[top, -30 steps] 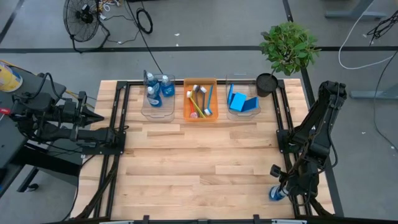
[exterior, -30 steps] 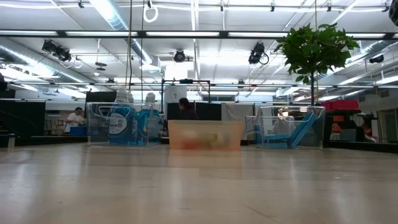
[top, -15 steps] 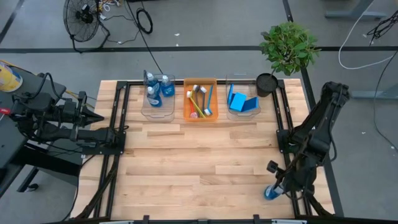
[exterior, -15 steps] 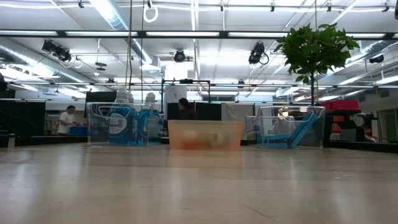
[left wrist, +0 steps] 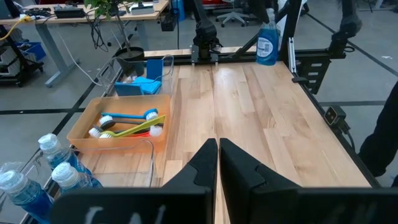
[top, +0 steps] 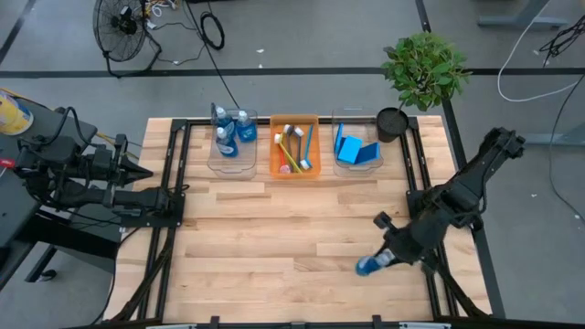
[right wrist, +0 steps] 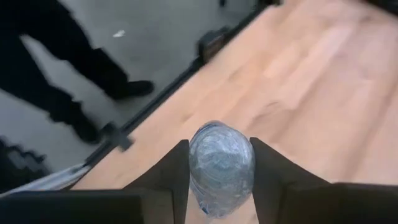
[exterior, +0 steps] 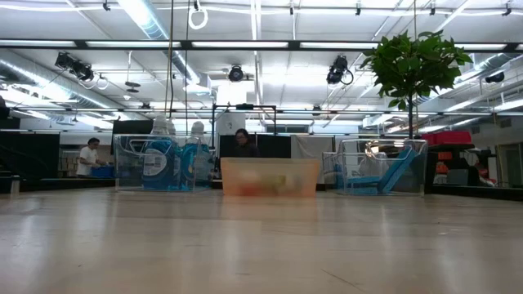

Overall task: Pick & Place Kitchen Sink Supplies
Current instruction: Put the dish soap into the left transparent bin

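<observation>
Nearest, at the front right of the wooden counter point(top: 292, 228): right claw point(top: 368, 265) clenched around a small clear bottle with blue contents point(top: 365, 266), carried above the boards near the front edge; seen between the two dark fingers point(right wrist: 174, 171) in the right wrist view, bottle point(right wrist: 221, 163) gripped on both sides, counter planks and a person's dark legs beyond. Seen too from the left wrist camera as a blue bottle point(left wrist: 266, 42) held up at the far end of the boards. Off the counter's left side, about midway back: left claw point(top: 146, 172) waiting, pinched together with nothing between its tips, fingers point(left wrist: 205, 163) meeting in the left wrist view. Along the back edge, a row of three bins: clear bin point(top: 212, 157) at left holding more clear blue bottles point(top: 232, 132); orange bin point(top: 273, 157) in the middle with thin long-handled brushes point(top: 294, 144) lying across one another; clear bin point(top: 339, 168) at right with flat blue sponges point(top: 356, 149) leaning inside. Just beside that last bin, at the back right corner, a green potted plant point(top: 420, 69). Farther still, on the floor behind the counter, a fan point(top: 119, 23).
</observation>
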You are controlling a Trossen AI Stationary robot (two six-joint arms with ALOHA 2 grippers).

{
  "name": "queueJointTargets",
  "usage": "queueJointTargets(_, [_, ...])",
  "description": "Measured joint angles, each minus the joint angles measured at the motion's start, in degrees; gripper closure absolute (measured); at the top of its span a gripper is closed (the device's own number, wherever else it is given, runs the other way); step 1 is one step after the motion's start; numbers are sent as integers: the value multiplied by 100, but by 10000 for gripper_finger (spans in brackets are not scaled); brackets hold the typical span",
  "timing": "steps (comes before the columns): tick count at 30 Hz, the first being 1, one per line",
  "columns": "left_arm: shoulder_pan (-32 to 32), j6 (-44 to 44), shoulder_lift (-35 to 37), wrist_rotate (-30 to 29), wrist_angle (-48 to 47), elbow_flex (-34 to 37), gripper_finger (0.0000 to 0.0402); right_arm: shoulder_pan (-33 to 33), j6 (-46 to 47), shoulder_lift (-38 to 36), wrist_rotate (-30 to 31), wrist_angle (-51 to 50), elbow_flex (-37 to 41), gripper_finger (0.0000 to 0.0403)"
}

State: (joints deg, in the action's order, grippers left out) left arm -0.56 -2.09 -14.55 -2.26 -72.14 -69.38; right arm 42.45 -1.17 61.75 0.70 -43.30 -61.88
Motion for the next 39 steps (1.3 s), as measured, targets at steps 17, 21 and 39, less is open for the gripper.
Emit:
queueJointTargets(17, [2, 0, 0, 0, 0, -1, 378, -1885, -641, 1738, -442, -1, -2264, 281])
queueJointTargets(21, [1, 0, 0, -2, 1, -1, 378, -2359, -764, 2200, -622, 0, -2718, 281])
queueJointTargets(39, [0, 0, 0, 0, 2, -1, 378, -3985, 291, 3680, -630, 1213, -3225, 281])
